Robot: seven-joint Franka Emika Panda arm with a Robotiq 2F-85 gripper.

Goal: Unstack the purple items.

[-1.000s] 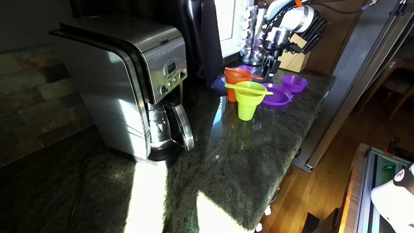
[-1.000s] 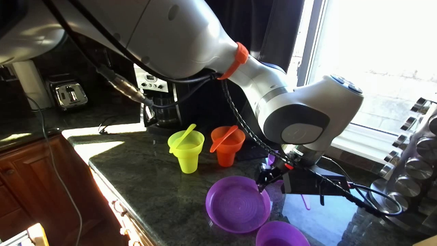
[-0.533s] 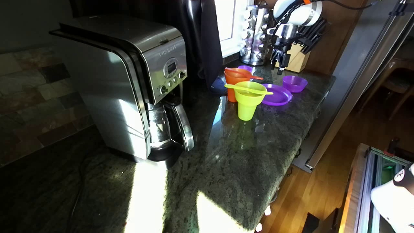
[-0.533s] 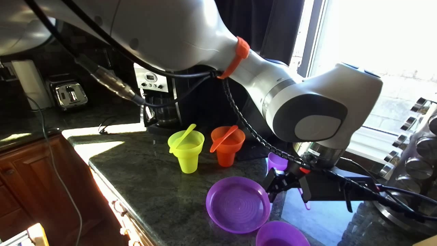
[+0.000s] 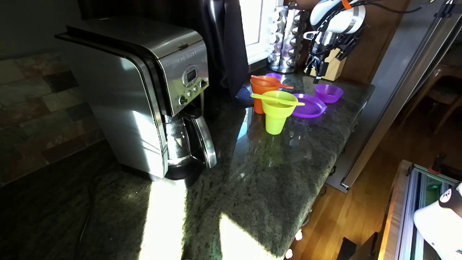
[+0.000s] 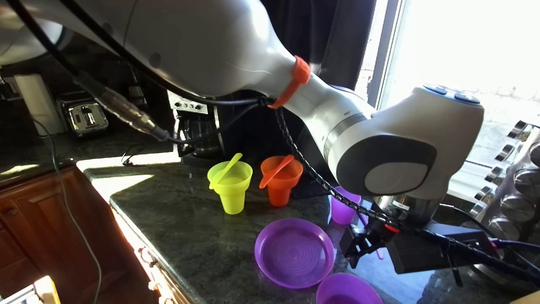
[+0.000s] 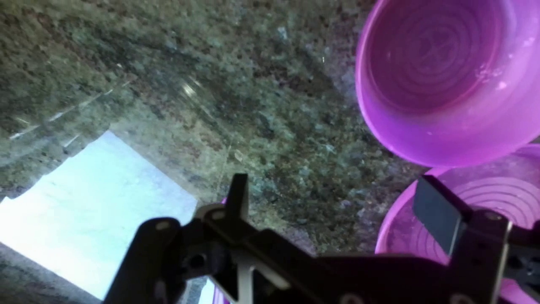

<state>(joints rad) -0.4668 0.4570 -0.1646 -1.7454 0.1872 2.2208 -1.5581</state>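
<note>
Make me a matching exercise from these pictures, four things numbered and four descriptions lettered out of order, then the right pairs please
1. gripper
2. purple plate
3. orange cup
4. coffee maker

A. upright beside the yellow-green cup
B. silver, with a glass carafe
C. open, holding nothing
D. flat on the counter

Pairs: 1-C; 2-D; 3-A; 4-B

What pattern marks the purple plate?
The plate is concentrically ringed, seen best in an exterior view.
</note>
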